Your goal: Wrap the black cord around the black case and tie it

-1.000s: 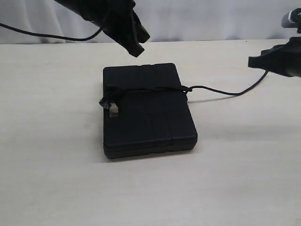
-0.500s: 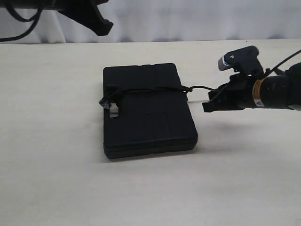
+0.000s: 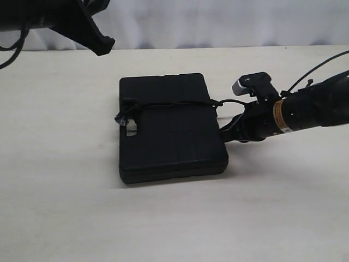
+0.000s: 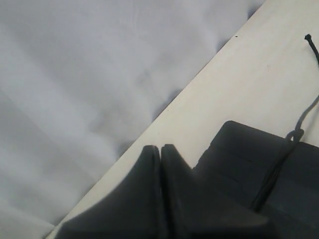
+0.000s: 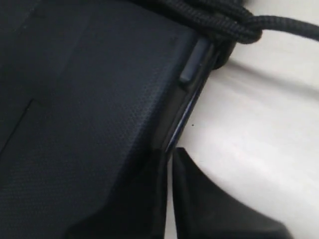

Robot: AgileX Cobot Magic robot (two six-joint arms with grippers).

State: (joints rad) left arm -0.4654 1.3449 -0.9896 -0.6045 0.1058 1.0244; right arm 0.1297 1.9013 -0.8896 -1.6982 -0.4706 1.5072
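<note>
A flat black case was laid near the middle of a pale worktop. A black cord was wound across its top, nearer the far end. The cord was bunched at the left edge by the handle cutout and knotted at the right edge, and a loose tail was led off to the right over the worktop. The right gripper was held low at the case's right side, a little nearer the camera than the knot. Its tips were pressed together with nothing between them. They touched the case. The left gripper was raised at the far left, well apart from the case, likewise clenched and empty. A white cloth was hung behind the worktop.
</note>
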